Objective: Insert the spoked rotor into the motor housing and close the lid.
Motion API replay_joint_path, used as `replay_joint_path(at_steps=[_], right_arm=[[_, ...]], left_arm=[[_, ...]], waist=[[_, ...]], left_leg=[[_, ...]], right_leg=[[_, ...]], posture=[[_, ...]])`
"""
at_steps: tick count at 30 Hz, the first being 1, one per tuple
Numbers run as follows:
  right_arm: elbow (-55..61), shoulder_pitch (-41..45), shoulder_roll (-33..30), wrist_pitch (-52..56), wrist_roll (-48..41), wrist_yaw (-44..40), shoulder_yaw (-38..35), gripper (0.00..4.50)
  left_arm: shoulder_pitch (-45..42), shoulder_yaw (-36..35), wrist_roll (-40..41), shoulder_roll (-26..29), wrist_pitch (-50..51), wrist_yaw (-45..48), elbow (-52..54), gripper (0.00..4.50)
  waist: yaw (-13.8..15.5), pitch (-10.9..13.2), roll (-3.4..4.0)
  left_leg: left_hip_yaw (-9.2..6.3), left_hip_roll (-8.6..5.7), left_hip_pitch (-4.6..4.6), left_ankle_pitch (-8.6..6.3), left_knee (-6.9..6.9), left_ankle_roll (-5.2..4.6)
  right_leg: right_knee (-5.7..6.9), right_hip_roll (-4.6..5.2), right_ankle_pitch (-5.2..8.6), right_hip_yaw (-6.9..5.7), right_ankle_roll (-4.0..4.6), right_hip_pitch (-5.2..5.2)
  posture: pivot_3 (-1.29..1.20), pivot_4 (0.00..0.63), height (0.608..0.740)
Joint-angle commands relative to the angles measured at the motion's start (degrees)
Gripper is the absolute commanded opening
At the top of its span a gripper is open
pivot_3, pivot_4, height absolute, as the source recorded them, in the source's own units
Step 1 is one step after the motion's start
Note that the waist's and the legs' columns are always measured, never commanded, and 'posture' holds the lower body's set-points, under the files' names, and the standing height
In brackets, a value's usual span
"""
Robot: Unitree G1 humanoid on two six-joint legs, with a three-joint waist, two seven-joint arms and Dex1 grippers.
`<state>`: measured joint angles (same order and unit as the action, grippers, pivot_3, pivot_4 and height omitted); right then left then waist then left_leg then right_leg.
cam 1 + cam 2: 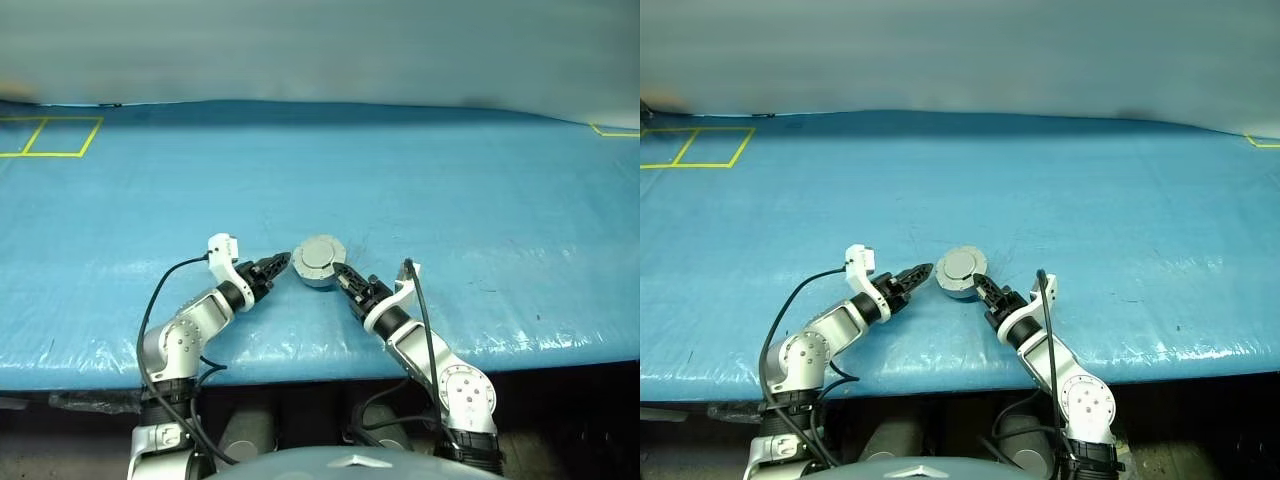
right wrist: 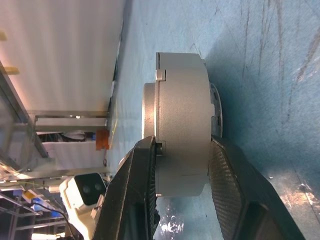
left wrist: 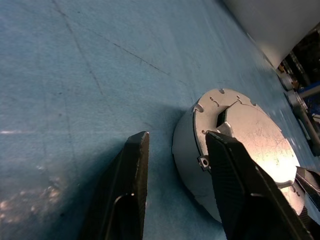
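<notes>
The motor housing [image 1: 318,270] sits near the front edge of the blue table [image 1: 480,200], right between the 2 arms. The lid [image 1: 317,255] is on top of it, with its plain grey face and raised round middle up. The housing and lid look like 1 short silver drum.

The right gripper [image 1: 347,279] comes in from the right side and is clamped on the drum. In the right wrist view, 1 black finger [image 2: 137,195] presses the lid side and the other finger [image 2: 227,190] presses the bottom side, so the housing [image 2: 182,135] is squeezed between them from top to bottom. The drum looks tipped a little and lifted at the gripper's side.

The left gripper [image 1: 274,264] is just to the left of the drum. Its 2 fingers are spread apart and hold nothing. In the left wrist view, 1 finger [image 3: 131,185] is over the bare blue table, and the other finger [image 3: 245,185] lies across the flat silver face [image 3: 255,145] of the drum. I cannot tell if that finger touches the drum or is just in front of it.

Yellow tape lines [image 1: 50,135] mark squares at the far left corner of the table, well apart from the drum.
</notes>
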<state>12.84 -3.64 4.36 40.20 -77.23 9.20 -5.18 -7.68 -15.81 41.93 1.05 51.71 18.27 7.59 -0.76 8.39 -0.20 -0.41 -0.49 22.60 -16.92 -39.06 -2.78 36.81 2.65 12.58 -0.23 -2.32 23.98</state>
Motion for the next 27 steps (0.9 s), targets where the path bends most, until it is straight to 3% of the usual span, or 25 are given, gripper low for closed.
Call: replay_joint_path(at_steps=[1,4,5,15,27], right_arm=[[2.94,2.86,4.27,-2.78,-3.38,-0.11,-1.03,1.16],[3.35,4.35,4.61,-3.83,-4.61,0.47,-0.82,1.16],[3.63,5.03,4.84,-4.24,-5.12,0.65,-0.62,1.16],[6.6,7.06,4.9,-5.28,-8.61,3.01,4.04,1.16],[9.54,5.4,4.55,-5.33,-11.34,4.78,9.26,1.16]], left_arm=[[3.12,-4.46,10.88,-3.1,3.49,-1.82,5.05,3.51],[5.96,-6.19,19.49,-5.89,5.99,-3.13,6.1,4.43],[6.93,-6.63,23.21,-7.16,6.83,-3.94,6.07,4.5],[9.48,-2.96,40.32,-11.42,4.0,-11.06,3.03,4.5],[9.39,2.74,44.72,-9.17,-1.39,-11.07,0.63,4.5]], waist=[[0.09,0.03,-0.01],[0.14,0.11,-0.02],[0.15,0.13,-0.04],[0.08,0.16,-0.04],[0.09,0.15,-0.04]], left_leg=[[0.0,0.0,0.02,-0.01,-0.01,-0.02],[-0.01,-0.02,0.07,-0.01,-0.02,-0.02],[-0.01,-0.02,0.08,-0.01,-0.02,-0.02],[0.01,-0.04,0.09,-0.01,-0.03,-0.02],[0.01,-0.07,0.08,0.0,-0.05,0.0]], right_leg=[[0.0,0.02,0.0,0.0,-0.01,0.01],[-0.01,0.0,0.0,-0.01,-0.01,0.03],[-0.01,-0.02,0.0,-0.01,-0.01,0.04],[0.01,-0.09,0.0,0.01,0.0,0.05],[0.01,-0.28,0.0,0.02,0.0,0.04]], posture=[[0.0,0.15,0.74],[0.0,0.15,0.74],[0.0,0.15,0.74],[0.0,0.15,0.74],[0.0,0.15,0.74]])
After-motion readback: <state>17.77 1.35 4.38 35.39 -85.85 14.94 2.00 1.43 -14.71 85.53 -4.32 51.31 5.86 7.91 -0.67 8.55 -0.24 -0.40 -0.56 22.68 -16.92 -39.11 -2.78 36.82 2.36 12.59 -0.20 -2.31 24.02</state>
